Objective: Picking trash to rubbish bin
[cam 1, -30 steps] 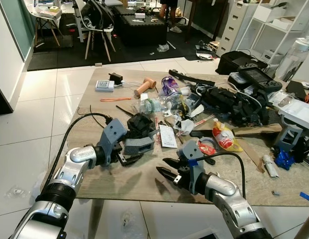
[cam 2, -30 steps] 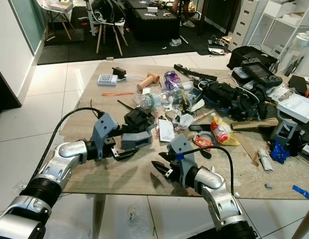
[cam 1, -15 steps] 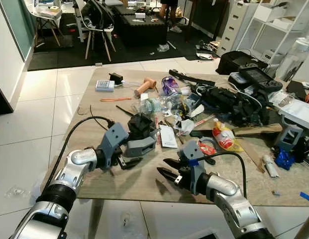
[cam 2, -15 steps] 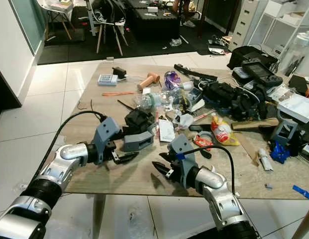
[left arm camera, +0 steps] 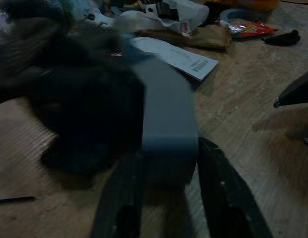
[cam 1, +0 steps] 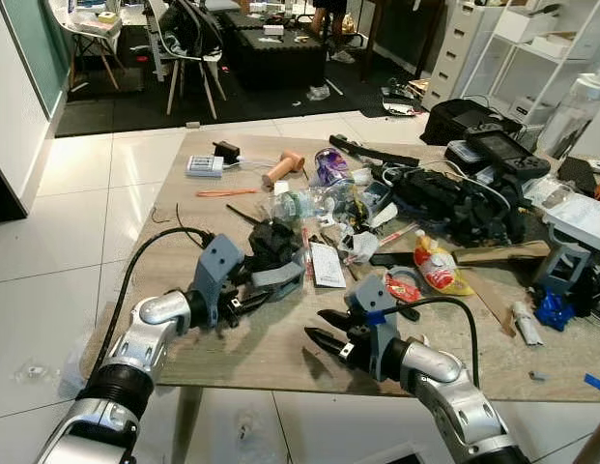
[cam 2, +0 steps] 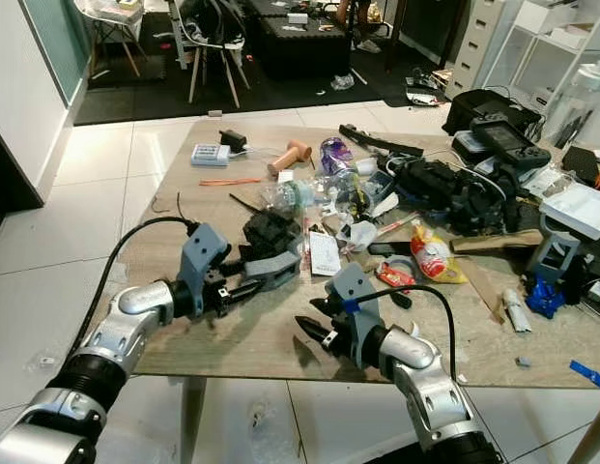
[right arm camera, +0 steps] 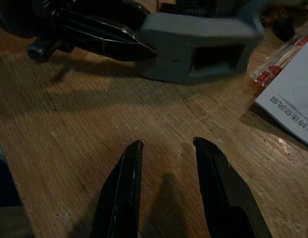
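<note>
Cluttered wooden table (cam 1: pixel 232 348) in a tiled room, with trash heaped toward its middle. Left tool (cam 2: pixel 243 288) reaching in at the near-left part of the table, its black fingers (left arm camera: pixel 220 196) on either side of a grey plastic block (cam 1: pixel 277 278), pinched shut on it by the look of the left wrist view. Grey block lying on the table against a black crumpled mass (cam 1: pixel 271 240), just beside a white printed leaflet (cam 1: pixel 327 264). Right tool (cam 1: pixel 330 332) hovering low over bare wood nearer the front edge, fingers (right arm camera: pixel 121 191) spread and holding nothing, pointing toward the block. No rubbish bin to be seen. Likely step in hand: gripping the grey block as the first piece to carry off. Risks from here: a smooth, curved block slipping out sideways under an off-centre squeeze; the black mass catching on a finger and dragging along, or snagging the leaflet; the two tools close enough to knock together if both advance; a shove rather than a grip pushing clutter further into the heap, toward the red wrapper (cam 1: pixel 403 286) and yellow packet (cam 1: pixel 439 268).
</note>
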Available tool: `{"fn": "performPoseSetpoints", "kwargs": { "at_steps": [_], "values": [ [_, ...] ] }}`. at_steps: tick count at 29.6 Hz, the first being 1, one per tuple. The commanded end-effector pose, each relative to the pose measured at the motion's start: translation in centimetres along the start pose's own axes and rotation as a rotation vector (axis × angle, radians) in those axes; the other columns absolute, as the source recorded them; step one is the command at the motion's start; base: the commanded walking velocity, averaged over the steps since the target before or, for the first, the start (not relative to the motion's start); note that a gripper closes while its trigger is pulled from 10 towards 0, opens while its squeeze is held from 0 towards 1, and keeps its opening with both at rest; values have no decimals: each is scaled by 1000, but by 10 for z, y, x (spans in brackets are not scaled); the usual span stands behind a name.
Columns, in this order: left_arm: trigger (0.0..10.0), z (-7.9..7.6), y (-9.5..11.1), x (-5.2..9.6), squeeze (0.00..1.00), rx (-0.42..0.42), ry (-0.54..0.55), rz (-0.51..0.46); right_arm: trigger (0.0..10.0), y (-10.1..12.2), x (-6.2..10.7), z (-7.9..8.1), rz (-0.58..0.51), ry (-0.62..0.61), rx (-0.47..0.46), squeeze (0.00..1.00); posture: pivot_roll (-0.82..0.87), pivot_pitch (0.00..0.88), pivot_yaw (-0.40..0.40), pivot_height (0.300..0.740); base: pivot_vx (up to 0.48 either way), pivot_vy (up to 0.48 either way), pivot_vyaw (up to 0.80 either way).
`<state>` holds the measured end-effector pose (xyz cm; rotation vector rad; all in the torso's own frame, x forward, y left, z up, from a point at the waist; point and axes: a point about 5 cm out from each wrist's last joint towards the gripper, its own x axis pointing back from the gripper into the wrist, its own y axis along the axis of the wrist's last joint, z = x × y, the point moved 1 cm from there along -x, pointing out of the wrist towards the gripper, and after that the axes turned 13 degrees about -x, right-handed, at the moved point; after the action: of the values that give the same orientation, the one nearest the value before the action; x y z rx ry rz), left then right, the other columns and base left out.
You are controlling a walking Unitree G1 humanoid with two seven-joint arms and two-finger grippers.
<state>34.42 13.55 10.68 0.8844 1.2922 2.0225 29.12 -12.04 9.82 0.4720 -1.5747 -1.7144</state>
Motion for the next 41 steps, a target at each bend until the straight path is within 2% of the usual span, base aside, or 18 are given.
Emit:
{"fn": "performPoseSetpoints", "kwargs": {
  "at_steps": [1,9,12,16,20,22,25,27,28,29,30,32,34,36,38,39,40,41],
  "values": [
    [0,-6,0,1,0,28,-33,-25,10000,-4,0,2,9,-1,-9,0,-96,55,-34,740,0,0,0],
    [0,-12,3,5,0,59,-97,-72,10000,-4,0,2,9,2,-7,0,-96,53,-34,740,0,0,0],
    [0,-22,12,12,0,106,-241,-127,10000,-4,-1,2,10,8,-4,0,-92,41,-34,740,0,0,0],
    [0,-25,15,14,0,131,-288,-142,10000,-4,-1,3,10,8,-4,0,-92,37,-34,740,0,0,0],
    [0,-36,28,23,0,265,-442,-214,10000,-5,-1,3,11,11,-3,0,-93,36,-34,740,0,0,0],
    [0,-31,35,23,0,283,-407,-271,10000,-5,-1,3,11,11,-3,0,-92,38,-34,740,0,0,0],
    [0,-11,42,15,0,327,-201,-329,10000,-5,0,3,12,9,-2,0,-93,40,-35,740,0,0,0],
    [0,-17,28,15,0,137,-233,-146,10000,-5,0,3,14,9,-1,0,-92,40,-35,740,0,0,0],
    [0,-15,29,14,0,174,-212,-162,10000,-5,0,3,15,8,0,0,-92,41,-33,740,0,0,0],
    [0,-7,39,14,0,315,-156,-246,10000,-5,0,3,15,7,0,0,-99,42,-30,740,0,0,0],
    [0,-7,39,14,0,315,-156,-246,10000,-5,0,3,15,7,0,0,-99,42,-30,740,0,0,0],
    [0,-17,35,17,0,178,-230,-137,10000,-6,1,3,16,5,-2,0,-94,43,-34,740,0,0,0],
    [0,-14,47,16,0,322,-204,-249,10000,-6,0,3,17,4,-4,0,-101,48,-31,740,0,0,0],
    [0,-21,31,17,0,167,-253,-85,10000,-6,1,3,11,1,-10,0,-88,48,-36,740,0,0,0],
    [0,-17,35,15,0,202,-212,-132,10000,-5,0,3,6,2,-17,0,-99,50,-30,740,0,0,0],
    [0,-14,30,15,0,78,-178,-52,10000,-2,1,4,3,8,-16,0,-98,53,-32,740,0,0,0],
    [0,-14,30,15,0,78,-178,-52,10000,-2,1,4,3,8,-16,0,-98,53,-32,740,0,0,0],
    [0,-15,24,16,0,-31,-196,18,10000,-1,2,4,1,12,-15,0,-98,53,-32,740,0,0,0]
  ]
}}
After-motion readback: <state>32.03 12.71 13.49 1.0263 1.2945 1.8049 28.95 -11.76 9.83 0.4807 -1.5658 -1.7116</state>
